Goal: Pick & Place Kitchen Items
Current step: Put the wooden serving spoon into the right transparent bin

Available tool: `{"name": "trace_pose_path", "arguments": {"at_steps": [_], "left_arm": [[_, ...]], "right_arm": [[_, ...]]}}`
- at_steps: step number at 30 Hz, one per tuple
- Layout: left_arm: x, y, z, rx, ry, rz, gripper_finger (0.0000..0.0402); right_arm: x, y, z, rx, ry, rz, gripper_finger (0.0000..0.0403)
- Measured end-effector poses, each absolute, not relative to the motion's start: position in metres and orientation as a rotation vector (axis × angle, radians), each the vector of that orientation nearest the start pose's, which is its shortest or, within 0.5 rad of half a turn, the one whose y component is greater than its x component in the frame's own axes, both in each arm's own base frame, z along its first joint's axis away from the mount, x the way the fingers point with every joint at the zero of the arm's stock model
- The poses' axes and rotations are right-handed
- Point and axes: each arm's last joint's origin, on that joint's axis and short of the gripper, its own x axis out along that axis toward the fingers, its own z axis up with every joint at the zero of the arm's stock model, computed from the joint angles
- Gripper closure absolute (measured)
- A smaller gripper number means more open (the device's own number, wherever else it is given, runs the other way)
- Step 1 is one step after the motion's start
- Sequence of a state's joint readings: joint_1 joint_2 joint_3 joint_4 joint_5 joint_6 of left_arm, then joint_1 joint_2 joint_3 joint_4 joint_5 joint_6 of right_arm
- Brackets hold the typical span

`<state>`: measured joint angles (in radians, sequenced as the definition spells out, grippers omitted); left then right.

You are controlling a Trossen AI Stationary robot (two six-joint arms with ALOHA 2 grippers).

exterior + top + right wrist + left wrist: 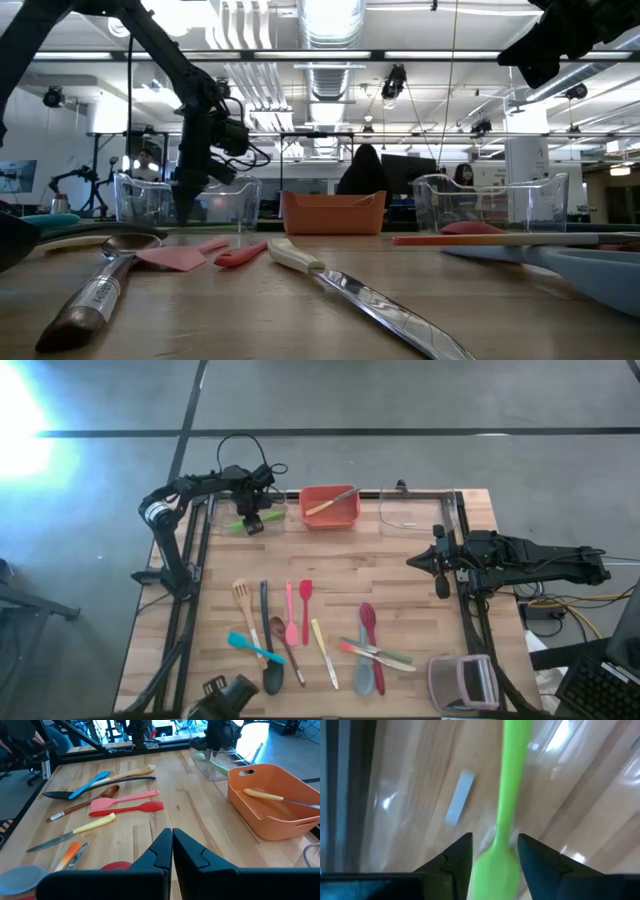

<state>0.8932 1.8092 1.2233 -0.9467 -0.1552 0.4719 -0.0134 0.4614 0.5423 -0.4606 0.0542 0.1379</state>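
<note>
Green utensil [506, 800] between the left gripper's [495, 851] half-spread jaws, right gripper [172, 842] jaws pressed together, empty.

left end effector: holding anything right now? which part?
Cannot tell. The green utensil sits between the left end effector fingers near its wide end. Right end effector shut, empty.

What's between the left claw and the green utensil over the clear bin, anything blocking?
Nothing visible. The left claw straddles the green utensil directly, one finger on each side, over the clear bin at the table's far left corner. Whether the fingers touch it can't be told.
</note>
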Motion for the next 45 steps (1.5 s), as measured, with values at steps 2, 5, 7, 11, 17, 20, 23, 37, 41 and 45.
{"name": "trace_pose_path", "arguments": {"at_steps": [2, 5, 7, 11, 17, 20, 23, 37, 41, 45], "left_arm": [[0.196, 0.252, 0.186, -0.214, 1.661, 0.463, 0.0244], [0.193, 0.25, 0.201, -0.216, 1.68, 0.484, 0.0244], [0.191, 0.247, 0.211, -0.219, 1.669, 0.495, 0.0243], [0.186, 0.241, 0.239, -0.202, 1.593, 0.549, 0.0244], [0.176, 0.22, 0.282, -0.191, 1.411, 0.596, 0.0244], [0.174, 0.205, 0.302, -0.222, 1.263, 0.566, 0.0246], [0.173, 0.189, 0.323, -0.228, 1.087, 0.533, 0.0246], [0.187, 0.097, 0.371, -0.094, 0.512, 0.376, 0.0246], [0.188, 0.069, 0.361, -0.027, 0.429, 0.348, 0.0246], [0.186, 0.046, 0.344, 0.02, 0.371, 0.359, 0.0246]], "right_arm": [[0.113, -0.003, 0.265, 0.128, 0.375, -0.093, 0.0394], [0.113, -0.003, 0.265, 0.128, 0.375, -0.093, 0.0394], [0.113, -0.003, 0.265, 0.128, 0.374, -0.093, 0.0394], [0.113, -0.003, 0.265, 0.129, 0.374, -0.093, 0.0394], [0.113, -0.003, 0.265, 0.128, 0.375, -0.092, 0.0394], [0.113, -0.003, 0.265, 0.128, 0.375, -0.093, 0.0394], [0.113, -0.003, 0.265, 0.128, 0.375, -0.092, 0.0394], [0.111, -0.003, 0.263, -0.036, 0.405, -0.064, 0.0394], [0.11, -0.003, 0.262, -0.358, 0.415, 0.005, 0.0394], [0.11, -0.003, 0.262, -0.516, 0.417, 0.039, 0.0394]]}}
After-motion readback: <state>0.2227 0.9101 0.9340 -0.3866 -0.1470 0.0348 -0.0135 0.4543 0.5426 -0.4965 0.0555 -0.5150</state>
